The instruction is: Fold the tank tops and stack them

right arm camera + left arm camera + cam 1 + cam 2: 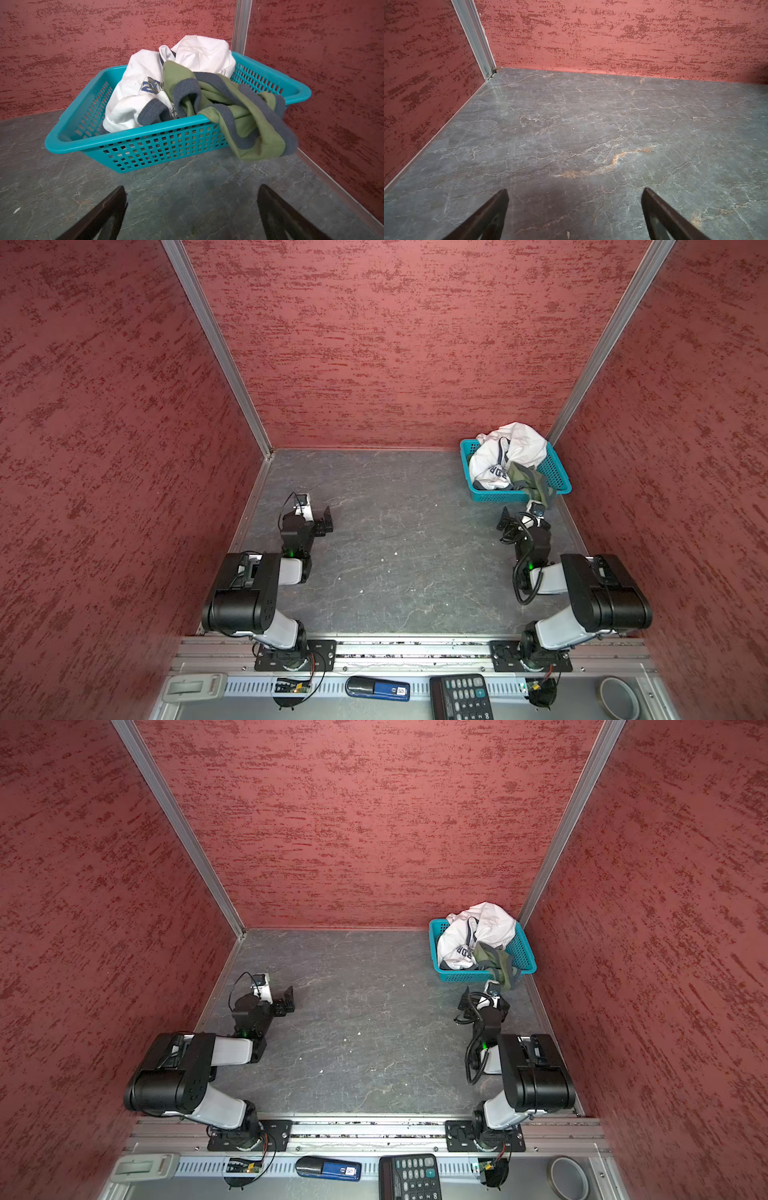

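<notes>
Standing at the open side, I see the white top and the green top bundled unfolded in the basket, which sits in the far right corner of the worktop. The white top is heaped highest and fills most of the basket. The green top lies at the near right corner and spills over the rim. Both top views show this from above, with dark lettering on the white cloth, but the green one is little more than a crumpled patch there.

The right wrist view gives more. It shows the green top's grey ribbed trim, a fold hanging down outside the basket's front wall, and a blue print on the white top. Whether that fold touches the worktop I cannot tell.

The right gripper sits just short of the basket, spread wide with nothing between its jaws. In a top view both of its fingers show. The left gripper is equally wide and empty, low over the left side of the worktop and well apart from the basket. Its wrist view takes in just veined grey worktop and the red walls meeting at a corner.

Only the top views reach the front ledge, where a calculator and a tape roll lie.
</notes>
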